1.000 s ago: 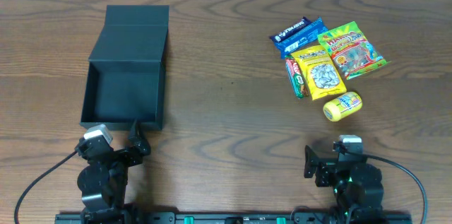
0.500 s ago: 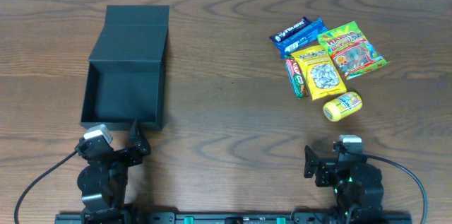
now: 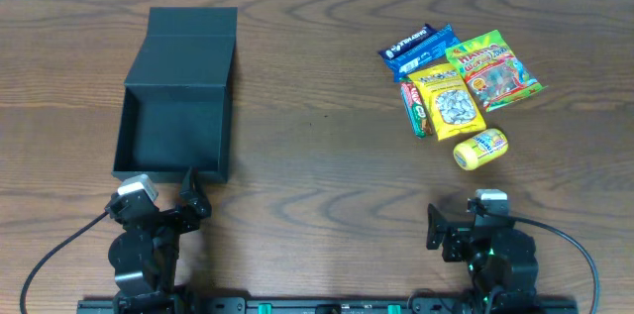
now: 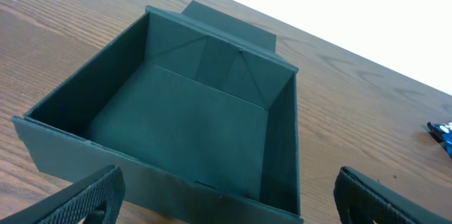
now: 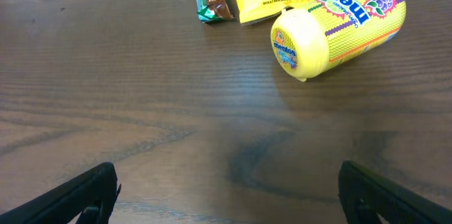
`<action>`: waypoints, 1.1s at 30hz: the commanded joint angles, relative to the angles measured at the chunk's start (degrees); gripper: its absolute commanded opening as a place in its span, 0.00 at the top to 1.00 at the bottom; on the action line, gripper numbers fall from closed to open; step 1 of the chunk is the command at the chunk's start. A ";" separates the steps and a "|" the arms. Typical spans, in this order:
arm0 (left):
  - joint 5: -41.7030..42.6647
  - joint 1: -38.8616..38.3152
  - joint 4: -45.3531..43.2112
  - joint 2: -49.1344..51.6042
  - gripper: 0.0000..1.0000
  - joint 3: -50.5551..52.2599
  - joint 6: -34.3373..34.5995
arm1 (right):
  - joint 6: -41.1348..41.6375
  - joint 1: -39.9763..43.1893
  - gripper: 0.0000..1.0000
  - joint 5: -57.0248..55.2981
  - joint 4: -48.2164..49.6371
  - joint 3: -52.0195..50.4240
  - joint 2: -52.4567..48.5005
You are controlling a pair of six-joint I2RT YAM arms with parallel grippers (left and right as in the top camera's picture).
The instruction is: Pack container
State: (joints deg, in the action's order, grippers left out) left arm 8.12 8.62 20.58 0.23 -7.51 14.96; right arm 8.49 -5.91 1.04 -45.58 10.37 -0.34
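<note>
The matte black container (image 3: 173,134) stands open on the left, its flap lid (image 3: 191,49) laid back behind it; its inside looks empty in the left wrist view (image 4: 183,121). My left gripper (image 3: 190,187) is open and empty just in front of the container's near wall. Snacks lie at the right: two blue bars (image 3: 418,49), a green gummy bag (image 3: 492,72), a yellow seed bag (image 3: 447,102), a green bar (image 3: 413,109) and a yellow Mentos tub (image 3: 480,148). My right gripper (image 3: 464,217) is open and empty, short of the tub (image 5: 339,26).
The wooden table (image 3: 317,165) runs to a white far edge. Both arm bases sit at the near edge, with black cables trailing to each side.
</note>
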 commanded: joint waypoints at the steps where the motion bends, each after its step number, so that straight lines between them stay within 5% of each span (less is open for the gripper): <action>1: -1.11 0.35 -0.50 0.02 0.04 1.25 -0.61 | -0.66 -0.07 0.01 -0.61 -0.02 -0.31 -0.15; 18: 0.44 0.35 -22.80 8.68 0.04 0.02 2.32 | -0.63 -0.07 0.01 -0.63 -0.02 -0.31 -0.15; 26: 0.46 0.35 -24.48 29.75 0.04 -13.03 -7.30 | -0.66 -0.07 0.01 -0.63 -0.02 -0.31 -0.15; 33: 1.60 -1.49 -24.22 54.62 0.04 -29.46 -7.74 | -0.66 -0.07 0.01 -0.63 -0.02 -0.31 -0.15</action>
State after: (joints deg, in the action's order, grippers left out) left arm 8.91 8.32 -3.66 48.73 -32.49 8.91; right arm 8.49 -5.91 1.02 -45.56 10.33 -0.51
